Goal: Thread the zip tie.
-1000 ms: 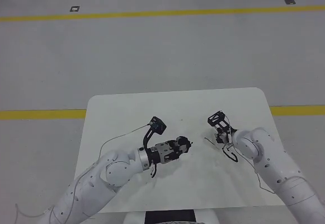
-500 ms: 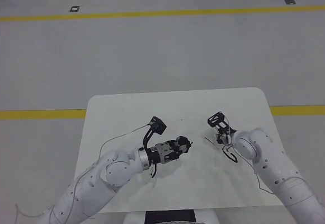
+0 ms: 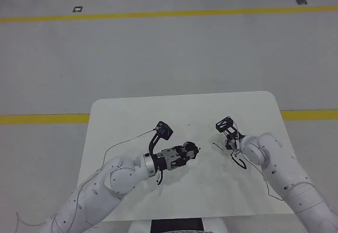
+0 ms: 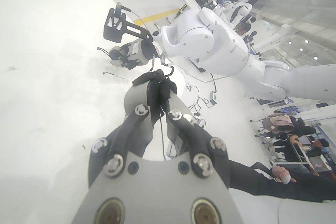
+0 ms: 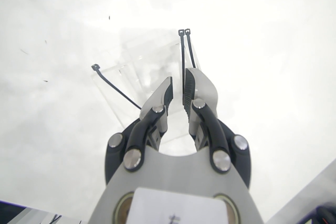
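Right wrist view: logged right gripper parted around upright tie in clear holder. Found left gripper clenched on black zip tie.

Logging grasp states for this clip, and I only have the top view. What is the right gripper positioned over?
Observer: A clear holder, shown in the right wrist view. Three black zip ties rest in or against it.
Operator: Is it gripping one?
Observer: No. The right gripper is open, with one tie's strap running between its fingers.
Operator: And the left?
Observer: The left gripper is shut on a black strip. It is likely a zip tie, but I cannot tell for sure.
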### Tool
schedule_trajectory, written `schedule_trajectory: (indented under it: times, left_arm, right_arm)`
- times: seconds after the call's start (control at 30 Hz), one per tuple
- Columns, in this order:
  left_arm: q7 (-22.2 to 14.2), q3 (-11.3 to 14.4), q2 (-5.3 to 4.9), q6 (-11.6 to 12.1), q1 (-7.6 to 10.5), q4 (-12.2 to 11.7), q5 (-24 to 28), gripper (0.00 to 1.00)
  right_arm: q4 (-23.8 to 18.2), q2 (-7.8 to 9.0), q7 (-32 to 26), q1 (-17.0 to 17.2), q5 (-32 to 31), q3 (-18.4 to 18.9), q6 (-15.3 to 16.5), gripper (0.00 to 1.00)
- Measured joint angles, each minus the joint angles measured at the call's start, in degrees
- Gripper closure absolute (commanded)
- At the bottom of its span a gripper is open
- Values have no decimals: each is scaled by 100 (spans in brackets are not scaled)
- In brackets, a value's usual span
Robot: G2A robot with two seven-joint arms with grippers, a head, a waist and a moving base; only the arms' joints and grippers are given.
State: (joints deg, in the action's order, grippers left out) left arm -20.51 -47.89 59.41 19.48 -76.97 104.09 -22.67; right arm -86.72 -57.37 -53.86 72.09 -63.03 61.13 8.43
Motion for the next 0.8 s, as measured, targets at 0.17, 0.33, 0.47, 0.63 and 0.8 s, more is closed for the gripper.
schedule_trajectory:
  times: [0.17,0.33,0.47,0.63,0.8]
  left_arm:
    - [0,0,0,0,0,0,0,100]
    - [0,0,0,0,0,0,0,100]
    - [0,0,0,0,0,0,0,100]
    - [0,0,0,0,0,0,0,100]
    - [0,0,0,0,0,0,0,100]
  right_arm:
    - [0,-13,13,13,-19,20,8,100]
    - [-249,7,28,102,227,235,83,100]
    - [-713,99,33,367,683,776,272,100]
    - [-1126,224,268,872,1606,1645,836,100]
    - [-1367,338,431,1215,2695,2101,1116,100]
